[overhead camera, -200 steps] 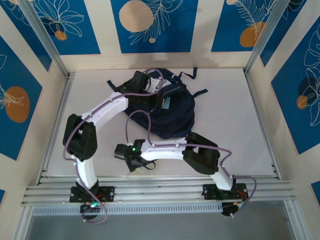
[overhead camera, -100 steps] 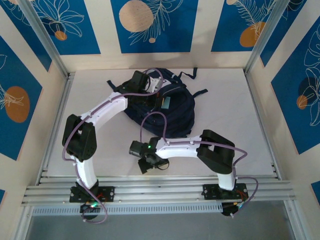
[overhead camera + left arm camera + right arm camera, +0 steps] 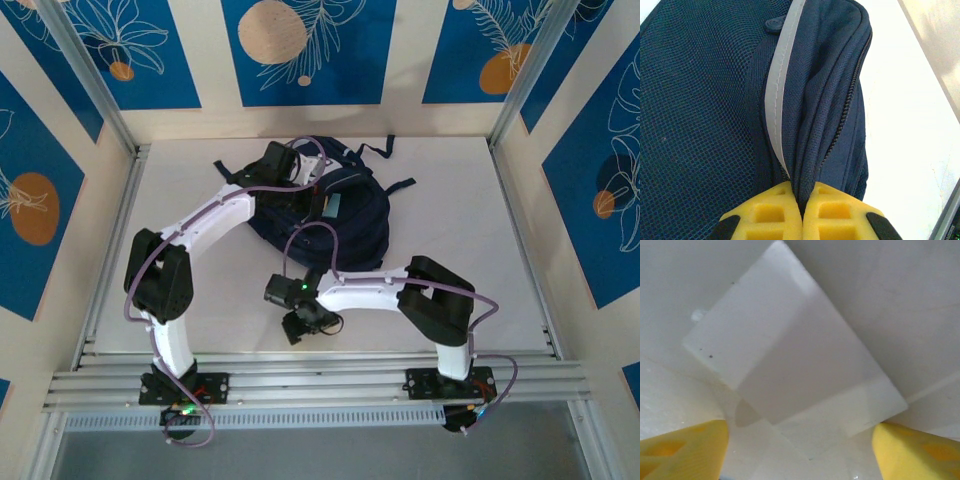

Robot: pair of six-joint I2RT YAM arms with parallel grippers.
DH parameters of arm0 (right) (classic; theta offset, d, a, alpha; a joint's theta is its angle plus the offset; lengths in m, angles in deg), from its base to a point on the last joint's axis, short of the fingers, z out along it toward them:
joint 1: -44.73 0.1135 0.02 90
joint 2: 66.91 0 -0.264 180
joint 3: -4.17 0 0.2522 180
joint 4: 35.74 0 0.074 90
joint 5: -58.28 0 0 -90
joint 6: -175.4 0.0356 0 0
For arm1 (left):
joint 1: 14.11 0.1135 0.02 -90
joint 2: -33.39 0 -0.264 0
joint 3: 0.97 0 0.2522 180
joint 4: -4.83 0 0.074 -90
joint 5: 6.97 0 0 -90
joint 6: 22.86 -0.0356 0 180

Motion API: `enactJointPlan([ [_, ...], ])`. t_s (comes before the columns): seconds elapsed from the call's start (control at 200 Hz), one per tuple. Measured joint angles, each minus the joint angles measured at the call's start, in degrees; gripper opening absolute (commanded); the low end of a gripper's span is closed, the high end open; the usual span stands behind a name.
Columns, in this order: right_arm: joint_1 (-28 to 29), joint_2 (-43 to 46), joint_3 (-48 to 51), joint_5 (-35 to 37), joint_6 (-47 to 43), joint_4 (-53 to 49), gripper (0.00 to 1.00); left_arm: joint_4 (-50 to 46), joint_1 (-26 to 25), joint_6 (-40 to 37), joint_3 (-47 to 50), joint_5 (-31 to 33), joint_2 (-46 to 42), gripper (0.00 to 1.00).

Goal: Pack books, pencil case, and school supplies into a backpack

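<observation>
**Left gripper pinches the backpack; right gripper spread over the white piece**

The left gripper [image 3: 803, 212] has its yellow fingertips [image 3: 770, 215] pressed together on a fold of the navy backpack [image 3: 700, 100]. The fold rises straight ahead of the tips, with the grey trim stripe [image 3: 777, 75] just to their left and a zipper line [image 3: 850, 85] running off to their right. From above, that gripper [image 3: 308, 188] sits on the backpack [image 3: 350, 235].

The right gripper [image 3: 800, 442] hangs low over the white table [image 3: 470, 230], well short of the backpack, its yellow fingers [image 3: 685, 450] spread wide. The white rectangular piece [image 3: 790, 365] lies ahead of the fingers, turned corner-on, its near edge reaching in between them. Whether they touch it, I cannot tell.
</observation>
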Motion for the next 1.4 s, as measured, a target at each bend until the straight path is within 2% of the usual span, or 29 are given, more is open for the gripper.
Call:
enactJointPlan([
  [0.12,0.66,0.07,-0.02,0.57,-3.63,-0.04,0.93,-0.02,0.02,0.00,0.00,0.00,-0.02,0.00],
  [0.505,-3.61,0.04,-0.39,3.13,-19.34,1.22,0.92,-1.07,0.37,0.00,0.04,0.24,-1.11,0.00],
  [0.77,-4.17,-1.46,-1.44,2.12,-23.19,2.51,0.79,-1.31,0.37,-0.02,0.04,0.24,-1.11,0.00],
  [0.925,-3.10,-1.81,-1.79,2.34,-23.26,2.67,0.63,-1.40,0.39,-0.02,0.04,0.24,-1.11,0.00],
  [1.1,-2.67,-1.22,-1.18,2.25,-21.70,3.48,0.49,-1.66,0.39,-0.02,0.04,0.24,-1.11,0.00],
  [1.25,-3.13,0.55,1.03,1.33,-20.22,5.66,0.44,-1.70,0.42,-0.02,0.00,0.24,-1.11,0.00],
  [1.4,-4.96,6.71,5.44,-2.05,-18.08,6.56,0.44,-1.88,0.55,-0.02,-0.28,0.24,-1.11,0.00],
])
